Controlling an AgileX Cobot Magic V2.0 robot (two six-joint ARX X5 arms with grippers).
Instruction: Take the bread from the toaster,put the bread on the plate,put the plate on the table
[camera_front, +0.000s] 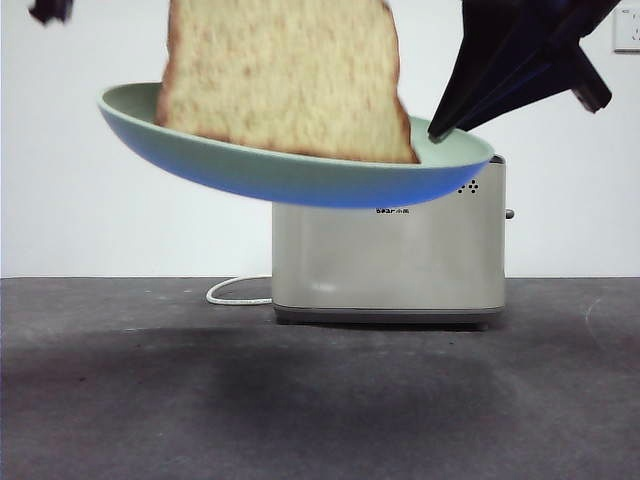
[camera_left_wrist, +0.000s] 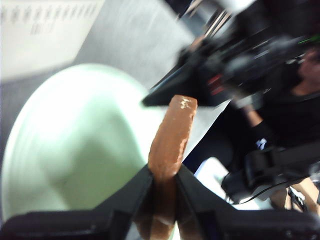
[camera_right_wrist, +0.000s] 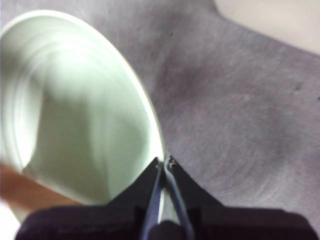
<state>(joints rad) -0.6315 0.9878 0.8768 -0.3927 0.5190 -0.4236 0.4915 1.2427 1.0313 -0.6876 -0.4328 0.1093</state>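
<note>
The bread (camera_front: 285, 75), a tan slice with a dark crust, stands on edge with its base in the pale mint green plate (camera_front: 250, 165). My left gripper (camera_left_wrist: 164, 195) is shut on the bread's crust (camera_left_wrist: 172, 135) and holds it upright over the plate (camera_left_wrist: 75, 145). My right gripper (camera_right_wrist: 164, 167) is shut on the plate's rim (camera_right_wrist: 145, 107) and holds the plate tilted in the air, in front of the cream toaster (camera_front: 390, 255). In the front view this gripper (camera_front: 440, 130) comes down from the top right. A corner of the bread (camera_right_wrist: 20, 192) shows in the right wrist view.
The toaster stands on the dark grey table (camera_front: 320, 400) with its white cord (camera_front: 235, 292) trailing to its left. The plate casts a shadow on the table below it. A white wall (camera_front: 100, 220) is behind.
</note>
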